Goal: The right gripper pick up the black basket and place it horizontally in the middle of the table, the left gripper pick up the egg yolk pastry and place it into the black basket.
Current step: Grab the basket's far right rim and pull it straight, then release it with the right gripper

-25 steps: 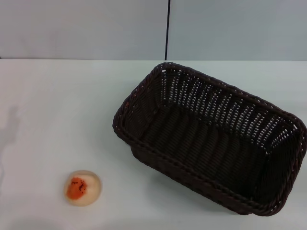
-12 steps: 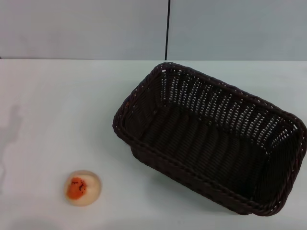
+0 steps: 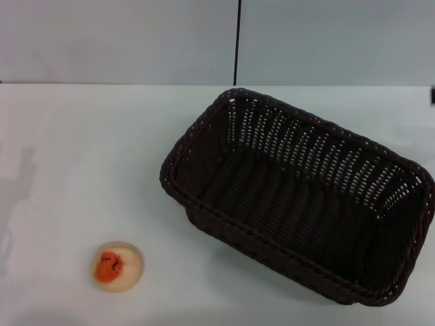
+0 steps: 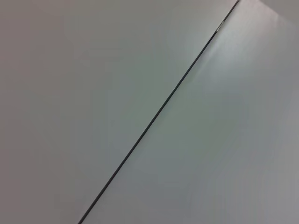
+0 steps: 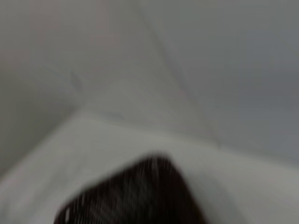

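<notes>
The black basket (image 3: 299,204) stands empty on the white table (image 3: 102,149), right of centre and turned at an angle, its long side running from the back middle to the front right. One blurred corner of it shows in the right wrist view (image 5: 135,196). The egg yolk pastry (image 3: 117,266) lies on the table at the front left, well apart from the basket. A small black part of the right gripper (image 3: 432,96) shows at the right edge, behind the basket's far right end. The left gripper is out of view.
Pale grey wall panels with a dark vertical seam (image 3: 238,41) stand behind the table. The left wrist view shows only such panels and a seam (image 4: 159,112). A faint shadow (image 3: 17,197) lies on the table's left side.
A small black part of the right gripper has come into view at the right edge. The shadow at the left has shifted slightly. Basket and pastry have not moved.
</notes>
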### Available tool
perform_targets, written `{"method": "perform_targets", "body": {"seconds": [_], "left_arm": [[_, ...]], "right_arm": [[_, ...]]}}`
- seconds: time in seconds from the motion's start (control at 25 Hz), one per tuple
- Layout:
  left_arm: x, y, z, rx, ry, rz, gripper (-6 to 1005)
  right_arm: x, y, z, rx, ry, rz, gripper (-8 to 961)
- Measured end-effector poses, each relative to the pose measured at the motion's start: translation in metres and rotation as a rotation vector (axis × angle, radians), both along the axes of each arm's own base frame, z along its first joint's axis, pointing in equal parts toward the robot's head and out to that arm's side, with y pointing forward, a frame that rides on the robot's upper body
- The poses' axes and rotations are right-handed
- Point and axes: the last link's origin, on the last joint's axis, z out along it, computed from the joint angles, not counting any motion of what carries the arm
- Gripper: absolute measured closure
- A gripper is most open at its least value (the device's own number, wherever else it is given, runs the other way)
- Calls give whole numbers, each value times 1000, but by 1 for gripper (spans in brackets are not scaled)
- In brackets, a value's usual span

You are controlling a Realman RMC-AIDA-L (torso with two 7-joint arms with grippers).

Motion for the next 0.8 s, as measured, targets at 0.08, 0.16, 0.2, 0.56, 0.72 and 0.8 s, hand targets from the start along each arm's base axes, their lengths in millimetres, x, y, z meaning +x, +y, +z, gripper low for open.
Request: {"method": "perform_targets", "body": {"seconds": [0.08,0.16,0.2,0.56,0.72,0.8], "left_arm": [[0,0,-1,-8,-1,2,259],[0,0,-3,-17,-2,1,259],[0,0,-3,-19,-1,1,259],[-3,-5,-4,-25,-1,13,259],[-3,-7,-4,-24,-3,14,259],[-2,-7,-5,-24,-11,16,259]], "right_arm": [[-10,6,-7,-81,-80,11,248],[-18,13,-14,-136,-152,22,249],[-22,16,-17,-152,-178,29,249],[-38,28,-44,-251,-361,44,252],[-36,29,-48,-242,-427,20,254],[-36,29,-50,-239,-451,17,254]]}}
